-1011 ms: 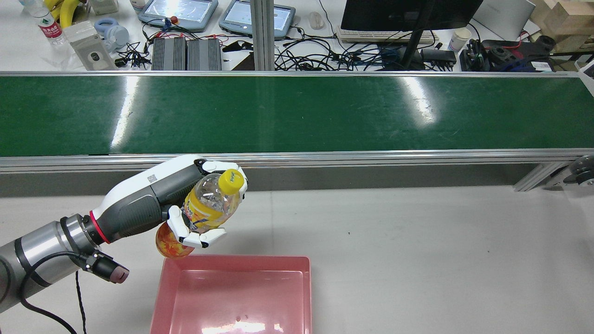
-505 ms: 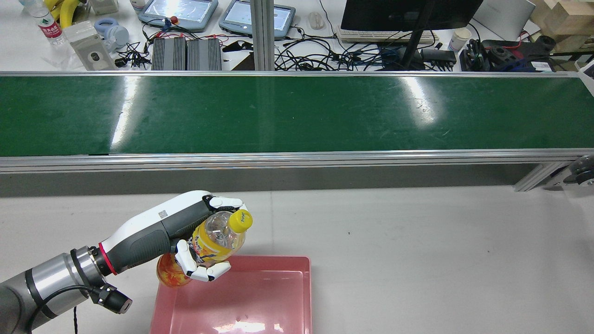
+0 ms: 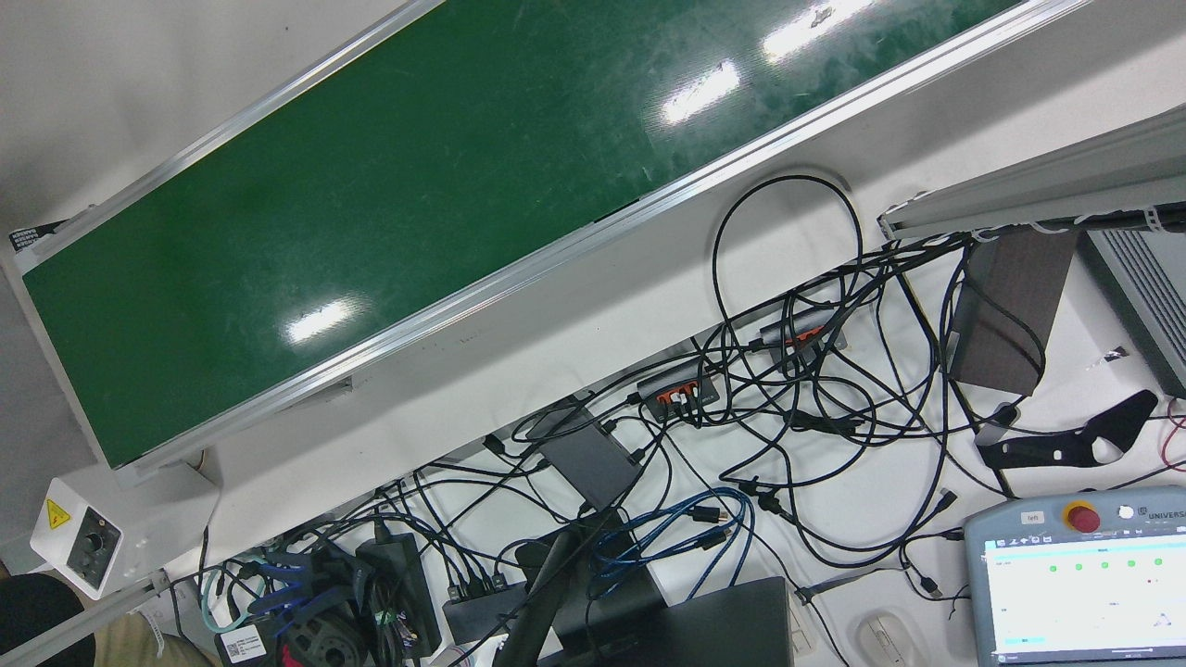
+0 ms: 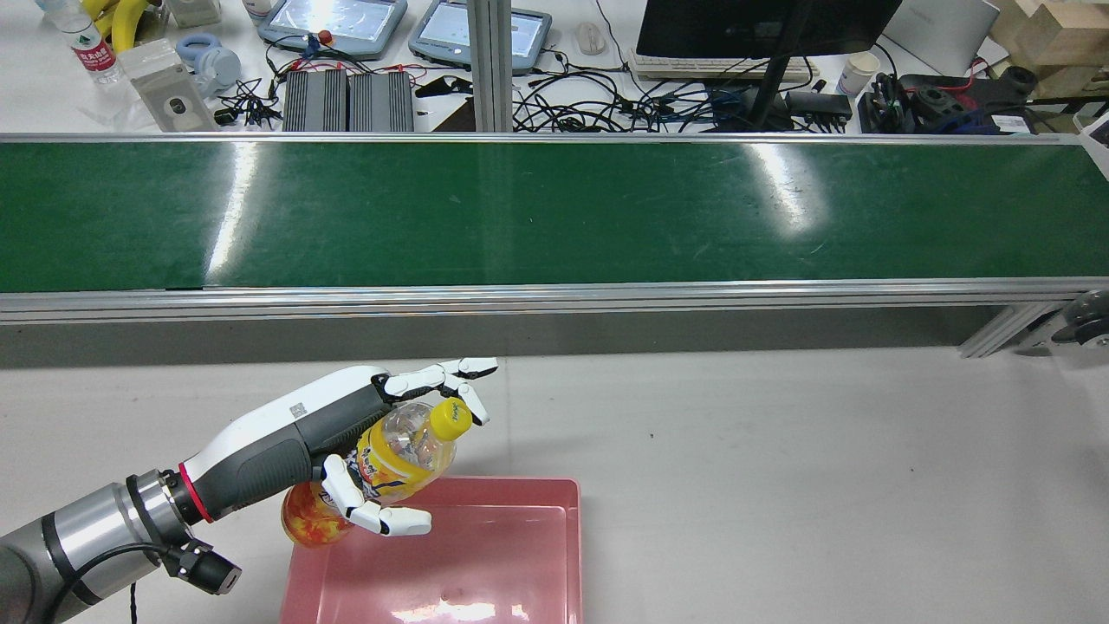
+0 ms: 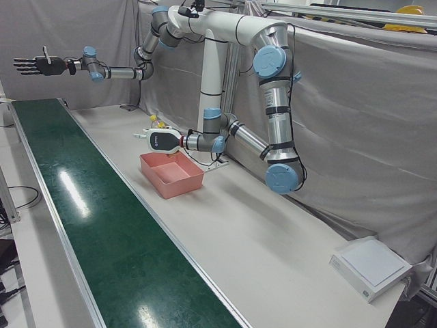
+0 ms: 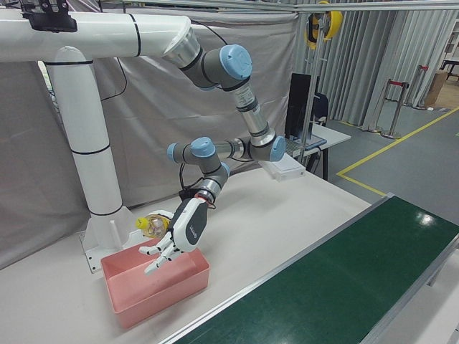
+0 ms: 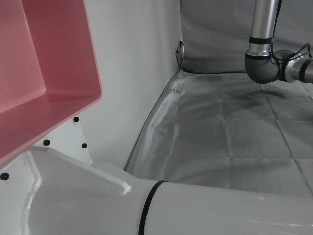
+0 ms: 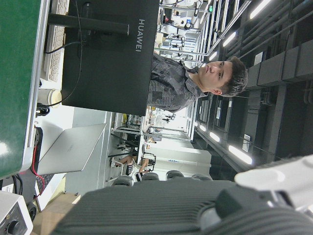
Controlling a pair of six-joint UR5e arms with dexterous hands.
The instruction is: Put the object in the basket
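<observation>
A clear bottle [image 4: 403, 451] with a yellow cap and an orange-yellow label lies tilted against the palm of my left hand [image 4: 303, 425]. It hangs over the far left corner of the pink basket [image 4: 520, 487]. The fingers [image 4: 442, 374] stretch straight out above the cap and the thumb sticks out below, so they no longer wrap the bottle. The right-front view shows the same hand [image 6: 185, 226] with fingers pointing down into the basket [image 6: 158, 295] and the bottle [image 6: 152, 225] behind it. My right hand [image 5: 31, 65] is held high, fingers spread, holding nothing.
The green conveyor belt [image 4: 554, 217] runs across the table beyond the basket, bare. Past it a desk holds a monitor [image 4: 762, 26], cables and tablets. The white pedestal [image 6: 90, 165] stands just behind the basket. A white box [image 5: 372, 268] lies at the table's far end.
My left hand came down with the bottle over the basket's corner. Its fingers have uncurled from around the bottle.
</observation>
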